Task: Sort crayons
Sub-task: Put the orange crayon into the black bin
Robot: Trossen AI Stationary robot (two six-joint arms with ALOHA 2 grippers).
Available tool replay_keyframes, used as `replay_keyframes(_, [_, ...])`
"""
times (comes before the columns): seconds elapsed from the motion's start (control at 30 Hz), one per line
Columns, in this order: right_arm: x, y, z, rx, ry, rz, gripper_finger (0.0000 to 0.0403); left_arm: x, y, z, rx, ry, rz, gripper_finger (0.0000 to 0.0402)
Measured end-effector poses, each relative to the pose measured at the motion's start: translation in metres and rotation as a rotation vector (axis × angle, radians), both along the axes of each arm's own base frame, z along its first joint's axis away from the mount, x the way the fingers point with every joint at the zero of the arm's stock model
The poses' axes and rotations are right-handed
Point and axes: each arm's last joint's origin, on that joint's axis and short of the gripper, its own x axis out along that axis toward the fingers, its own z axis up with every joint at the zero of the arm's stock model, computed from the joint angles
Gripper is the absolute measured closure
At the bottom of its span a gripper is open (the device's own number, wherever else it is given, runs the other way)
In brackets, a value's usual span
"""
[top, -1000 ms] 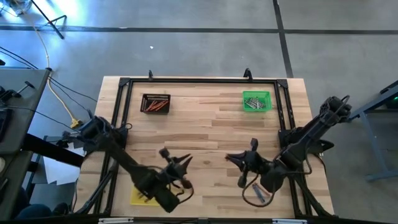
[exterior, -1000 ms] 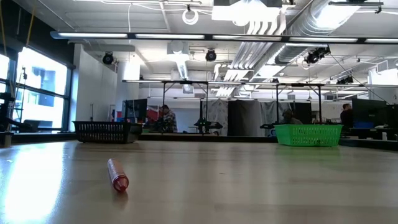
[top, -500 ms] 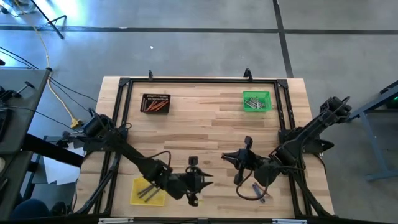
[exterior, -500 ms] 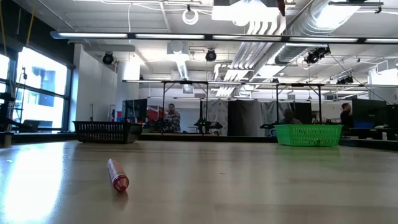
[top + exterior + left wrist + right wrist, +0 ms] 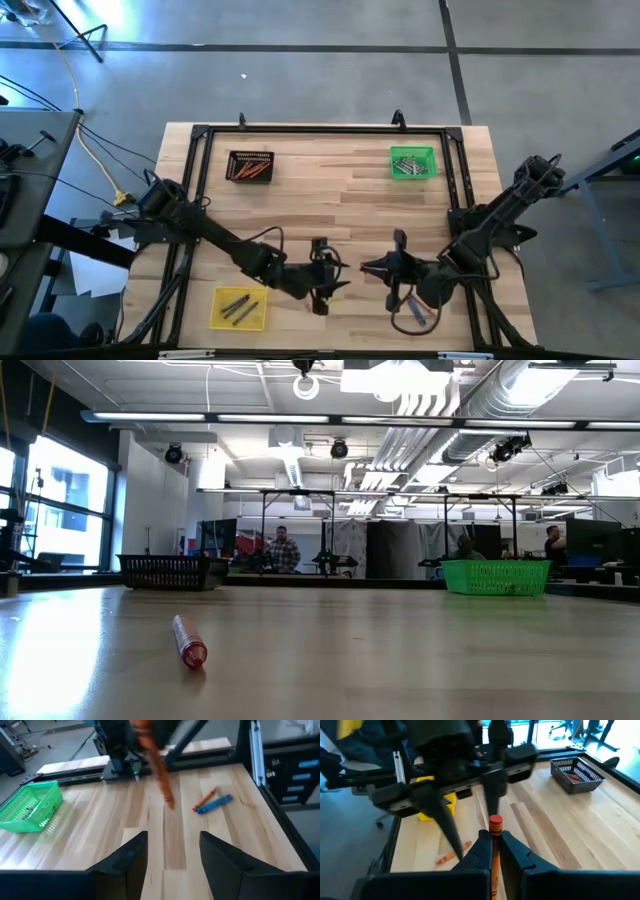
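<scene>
High view: the left gripper (image 5: pixel 335 282) and the right gripper (image 5: pixel 368 268) face each other near the table's front middle, a black tray (image 5: pixel 250 165), a green basket (image 5: pixel 412 162) and a yellow tray (image 5: pixel 238 307) around.

Low view: 1 red crayon (image 5: pixel 188 641) lies on the table.

Left wrist view: fingers apart, empty; 2 crayons (image 5: pixel 212 802) lie ahead.

Right wrist view: fingers closed on an orange crayon (image 5: pixel 494 845).
</scene>
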Motion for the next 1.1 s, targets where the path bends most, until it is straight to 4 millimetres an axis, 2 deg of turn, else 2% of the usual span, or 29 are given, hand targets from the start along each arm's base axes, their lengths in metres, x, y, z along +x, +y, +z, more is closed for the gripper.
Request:
replay_keyframes(0.37, [-0.004, 0.002, 0.002, -0.113, -0.038, -0.047, 0.0398, 0.014, 0.013, 0.017, -0.11, -0.169, -0.007, 0.0231])
replay_keyframes(0.83, [0.0, 0.003, 0.009, -0.146, -0.085, -0.039, 0.0398, 0.021, 0.026, 0.022, -0.132, -0.224, 0.027, 0.0234])
replay_keyframes(0.97, [0.001, 0.001, 0.009, -0.146, -0.086, -0.046, 0.0398, 0.021, 0.026, 0.022, -0.131, -0.223, 0.027, 0.0265])
replay_keyframes(1.1, [0.002, 0.001, 0.009, -0.146, -0.086, -0.048, 0.0398, 0.021, 0.026, 0.022, -0.131, -0.223, 0.027, 0.0336])
